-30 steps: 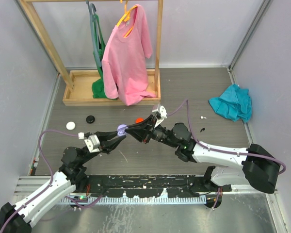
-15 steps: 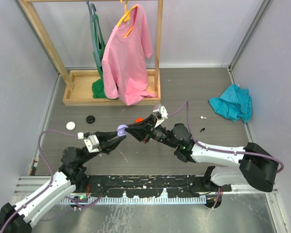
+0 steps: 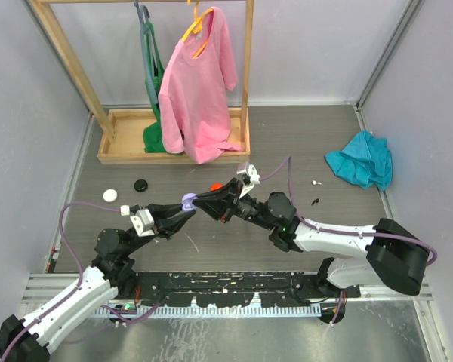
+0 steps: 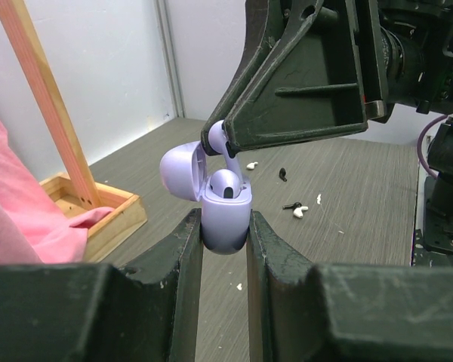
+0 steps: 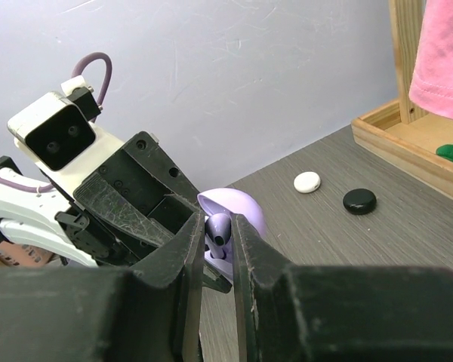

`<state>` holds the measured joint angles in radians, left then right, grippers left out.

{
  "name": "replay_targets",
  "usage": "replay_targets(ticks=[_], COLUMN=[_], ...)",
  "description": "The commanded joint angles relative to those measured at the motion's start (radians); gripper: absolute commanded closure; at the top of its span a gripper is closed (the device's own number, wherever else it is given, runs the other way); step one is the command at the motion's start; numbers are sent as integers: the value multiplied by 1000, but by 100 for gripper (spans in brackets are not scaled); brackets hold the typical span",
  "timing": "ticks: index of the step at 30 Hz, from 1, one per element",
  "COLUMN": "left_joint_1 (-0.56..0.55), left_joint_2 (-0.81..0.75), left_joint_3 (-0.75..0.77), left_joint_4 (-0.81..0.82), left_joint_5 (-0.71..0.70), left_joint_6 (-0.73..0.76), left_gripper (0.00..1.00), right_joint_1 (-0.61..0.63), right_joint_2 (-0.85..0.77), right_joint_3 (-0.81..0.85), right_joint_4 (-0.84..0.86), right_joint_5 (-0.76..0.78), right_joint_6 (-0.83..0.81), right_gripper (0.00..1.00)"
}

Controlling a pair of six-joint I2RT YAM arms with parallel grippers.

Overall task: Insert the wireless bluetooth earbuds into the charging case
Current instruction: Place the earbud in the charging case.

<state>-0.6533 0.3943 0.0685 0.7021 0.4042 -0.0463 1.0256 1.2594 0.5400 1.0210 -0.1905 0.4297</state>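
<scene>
Left gripper (image 4: 225, 235) clamped tight on lilac charging case (image 4: 226, 215), lid (image 4: 183, 170) flipped open, lilac earbud (image 4: 226, 182) seated inside, right gripper (image 5: 219, 235) pinched shut on second lilac earbud (image 5: 220, 223) just above the case, white earbud (image 3: 315, 182) and dark earbud (image 3: 315, 201) loose further right

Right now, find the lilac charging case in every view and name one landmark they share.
Top external: lilac charging case near centre, slightly left.
Left wrist: case at centre, lid open, clamped in the left tool.
Right wrist: case low centre, behind the right tool and its lilac earbud.
Shared landmark: wooden rack base.
</scene>
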Motion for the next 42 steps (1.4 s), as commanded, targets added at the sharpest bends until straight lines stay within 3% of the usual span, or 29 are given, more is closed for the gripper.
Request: replay_targets(ticks=[1,13,21,30,35,42], left_joint_1=[-2,-3,-3,-2,-3,-3], left_joint_2=[-11,-33,-7,58,98,154], left_joint_3=[16,10,17,50,70,98], left_joint_4=[87,86,80,50,47,57], left_joint_5=[-8,-32,-9,32,83,170], left_joint_6=[-14,-26,-27,-30,-35,-54], left_gripper=[100,100,100,100,100,100], right_joint_1=[6,7,-20,-192,-256,-261], right_joint_2=[17,17,-74,-197,-157,-31], right_joint_3=[5,-37,-3,127,206,313], right_joint_4=[49,50,-101,-462,-548,-677], right_joint_5=[-12,19,-11,-317,-506,-645], right_joint_6=[10,-19,-64,-124,-130,-166], right_gripper=[80,73,50,34,29,26])
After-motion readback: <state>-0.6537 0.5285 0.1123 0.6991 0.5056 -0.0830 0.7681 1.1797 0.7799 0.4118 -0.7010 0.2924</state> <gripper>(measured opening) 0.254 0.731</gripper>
